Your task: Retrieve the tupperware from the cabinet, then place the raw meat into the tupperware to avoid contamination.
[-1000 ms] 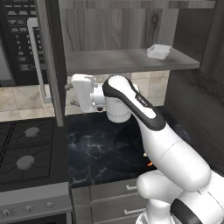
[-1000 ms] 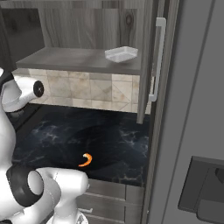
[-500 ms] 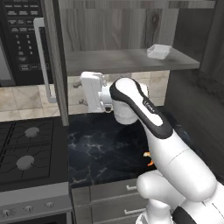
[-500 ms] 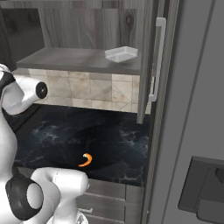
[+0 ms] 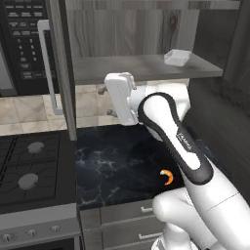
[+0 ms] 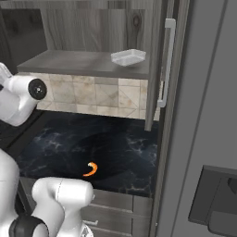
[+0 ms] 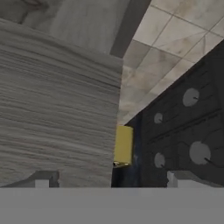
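Cabinet (image 5: pixel 146 29) doors open, retrieval step in hand. Tupperware (image 5: pixel 177 57) on cabinet shelf, right end. Gripper (image 5: pixel 105 101) below shelf's left part, jaws spread, empty. Raw meat (image 5: pixel 167 177) on dark counter (image 5: pixel 117 166) under cabinet. Next: raise hand, reach right to tupperware.

base views: behind arm, share cabinet (image 5: pixel 146 68) | hand view: close on door

- Shelf (image 5: pixel 122 68) inside the open cabinet (image 6: pixel 92 21): tupperware (image 5: pixel 177 57) lies near its right end.
- Black marble counter (image 5: pixel 117 166): raw meat (image 5: pixel 167 177) lies near its front edge.
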### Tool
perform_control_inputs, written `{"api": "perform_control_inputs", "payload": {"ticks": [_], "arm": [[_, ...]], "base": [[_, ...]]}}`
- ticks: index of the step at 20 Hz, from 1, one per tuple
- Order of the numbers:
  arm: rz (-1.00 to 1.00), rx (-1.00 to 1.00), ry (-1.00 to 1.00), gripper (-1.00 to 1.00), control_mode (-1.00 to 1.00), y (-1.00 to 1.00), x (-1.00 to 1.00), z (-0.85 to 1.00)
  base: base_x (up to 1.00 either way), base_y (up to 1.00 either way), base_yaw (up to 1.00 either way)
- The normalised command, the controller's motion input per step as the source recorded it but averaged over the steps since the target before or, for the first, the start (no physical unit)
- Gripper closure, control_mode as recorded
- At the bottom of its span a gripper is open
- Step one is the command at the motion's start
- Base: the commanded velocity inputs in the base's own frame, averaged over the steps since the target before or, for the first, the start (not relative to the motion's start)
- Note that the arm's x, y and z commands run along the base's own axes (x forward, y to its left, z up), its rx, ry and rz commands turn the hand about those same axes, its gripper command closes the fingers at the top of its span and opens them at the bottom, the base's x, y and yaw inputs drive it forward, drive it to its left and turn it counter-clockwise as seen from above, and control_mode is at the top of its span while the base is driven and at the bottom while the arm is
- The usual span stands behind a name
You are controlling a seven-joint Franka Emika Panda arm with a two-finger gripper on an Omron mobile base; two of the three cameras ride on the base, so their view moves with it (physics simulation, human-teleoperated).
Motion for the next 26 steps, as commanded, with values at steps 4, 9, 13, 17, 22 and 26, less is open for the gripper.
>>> {"api": "perform_control_inputs", "payload": {"ticks": [4, 9, 13, 17, 22, 26], "arm": [[-0.12, -0.13, 0.09, -1.0, -1.0, -0.56, -0.51, 0.18], [-0.15, -0.23, 0.11, -1.0, -1.0, -0.37, -0.47, 0.03], [-0.15, -0.33, 0.08, -1.0, -1.0, -0.23, -0.55, -0.07], [-0.14, -0.37, 0.05, -1.0, -1.0, -0.16, -0.58, -0.13], [-0.15, -0.36, 0.09, -1.0, -1.0, -0.21, -0.42, -0.02], [-0.15, -0.3, 0.12, -1.0, -1.0, -0.39, -0.3, 0.0]], "base": [[0.0, 0.0, 0.0], [0.0, 0.0, 0.0], [0.0, 0.0, 0.0], [0.0, 0.0, 0.0], [0.0, 0.0, 0.0], [0.0, 0.0, 0.0]]}}
